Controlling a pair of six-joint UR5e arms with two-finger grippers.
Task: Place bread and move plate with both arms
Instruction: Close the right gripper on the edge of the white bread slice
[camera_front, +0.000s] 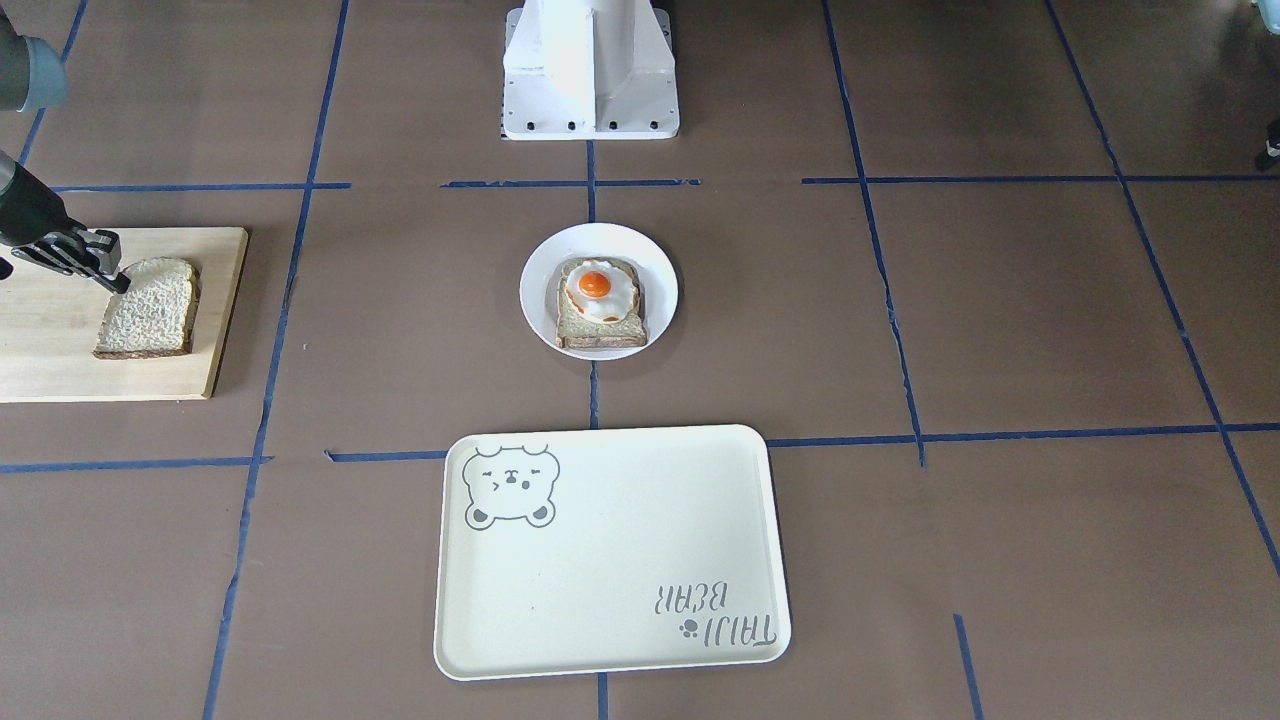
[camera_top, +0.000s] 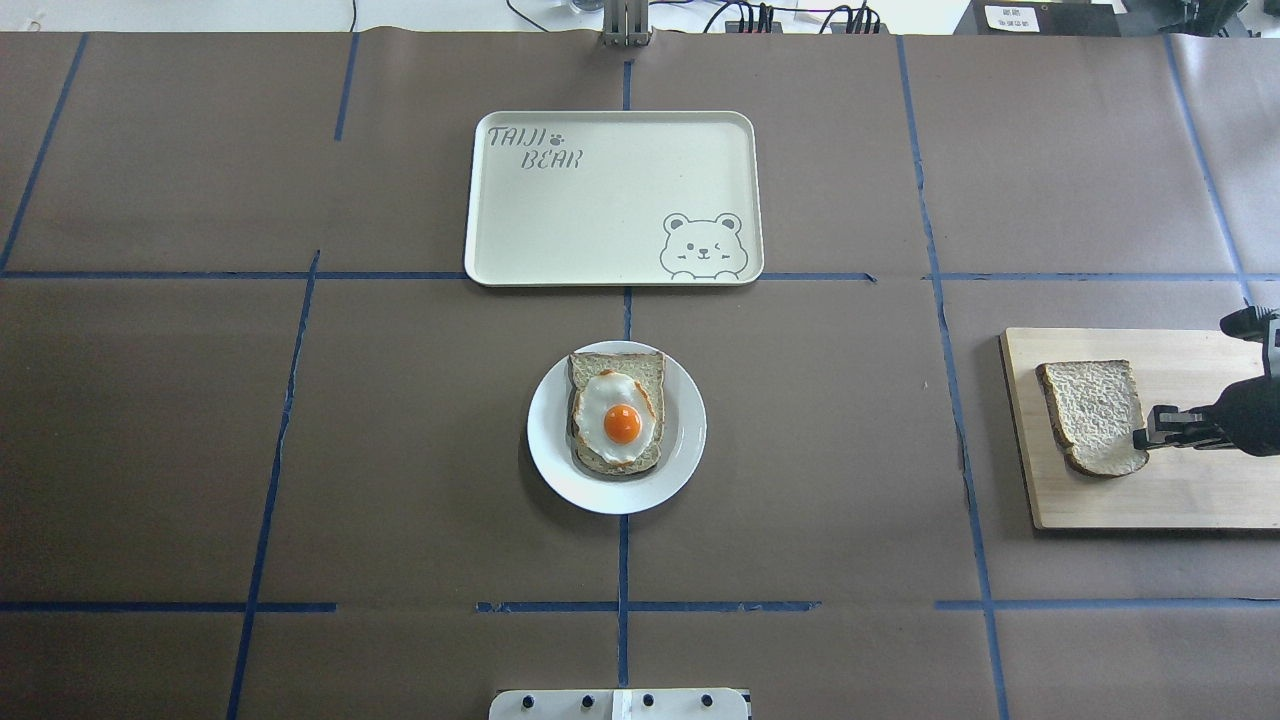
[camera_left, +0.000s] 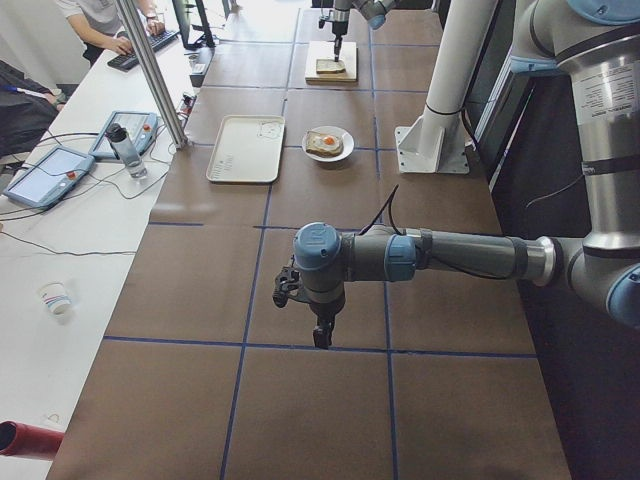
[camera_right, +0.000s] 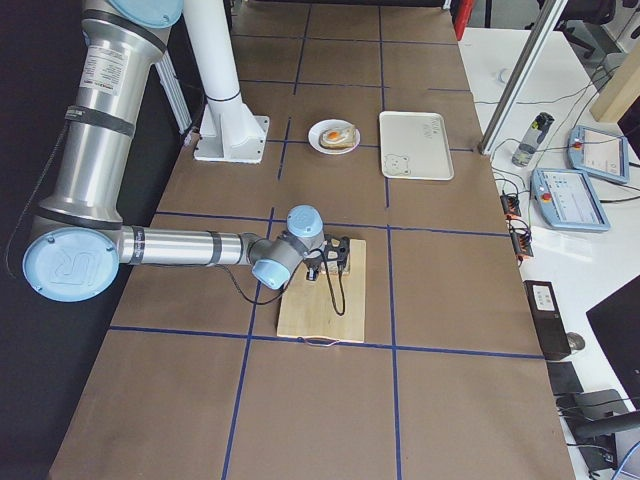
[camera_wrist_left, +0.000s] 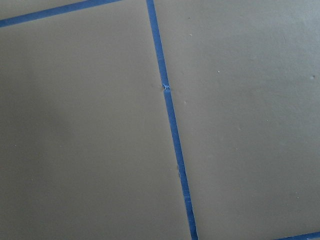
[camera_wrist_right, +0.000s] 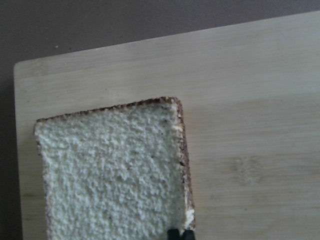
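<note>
The plain bread slice (camera_front: 150, 310) lies on a wooden cutting board (camera_front: 60, 350) on my right side of the table. My right gripper (camera_front: 118, 278) is low at the slice's corner, its fingertips pinched on the crust edge, as the right wrist view (camera_wrist_right: 180, 234) shows over the bread (camera_wrist_right: 110, 175). From overhead the gripper (camera_top: 1145, 438) meets the bread (camera_top: 1095, 410) at its near right corner. The white plate (camera_top: 685, 430) sits mid-table and bears a slice topped with a fried egg (camera_top: 620, 420). My left gripper (camera_left: 322, 335) hangs over bare table far from both; I cannot tell whether it is open.
The cream bear tray (camera_top: 600, 210) lies beyond the plate, on the far side from the robot base (camera_top: 620, 703). Brown table paper with blue tape lines (camera_wrist_left: 170, 125) fills the left wrist view. Operators' desk with tablets (camera_left: 60, 170) runs along the far edge.
</note>
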